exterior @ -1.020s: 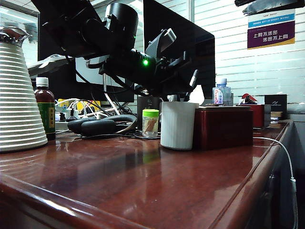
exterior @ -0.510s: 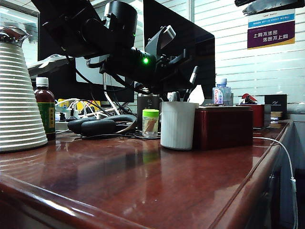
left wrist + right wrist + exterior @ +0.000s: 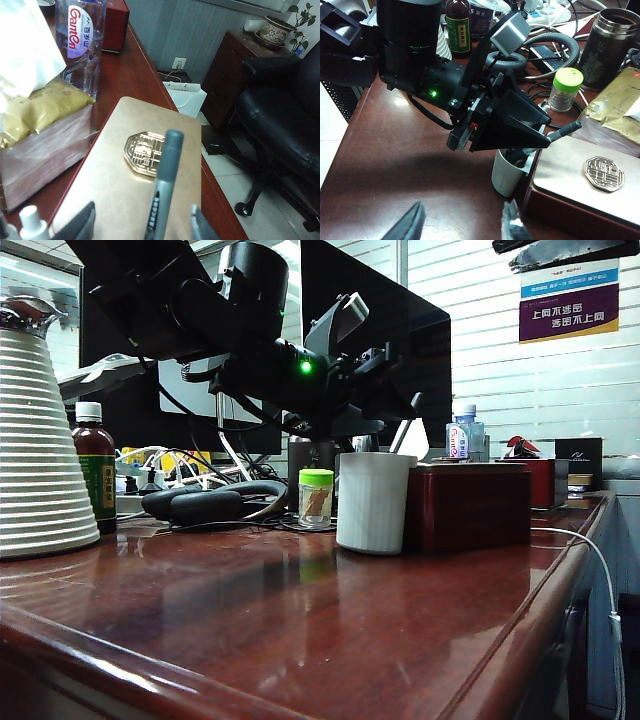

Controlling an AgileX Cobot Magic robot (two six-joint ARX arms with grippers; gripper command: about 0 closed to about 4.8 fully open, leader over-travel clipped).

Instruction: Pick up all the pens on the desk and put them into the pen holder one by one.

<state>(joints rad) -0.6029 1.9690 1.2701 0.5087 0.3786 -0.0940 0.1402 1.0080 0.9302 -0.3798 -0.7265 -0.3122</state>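
1. Exterior view is showing our left gripper hanging just above the pen holder, which is standing on the desk right beside a dark red box.
2. We are seeing the left fingers standing apart in the left wrist view, with a grey-capped pen rising between them and touching neither that we can make out.
3. We are judging that this pen is already resting in the holder: in the right wrist view its capped end is sticking out sideways from under the left gripper, above the white cup.
4. We are keeping our right gripper over bare desk, near the holder; its fingers are parted and carrying nothing.
5. We are taking the step in hand to be the release of a pen into the holder.
6. We cannot tell how many pens are in the cup, since the arm is hiding its mouth; no pen is showing on the open desk.
7. We are thinking the next move calls for lifting the left gripper straight up, clear of the leaning pen, so the fingers are not dragging it back out or tipping the cup.
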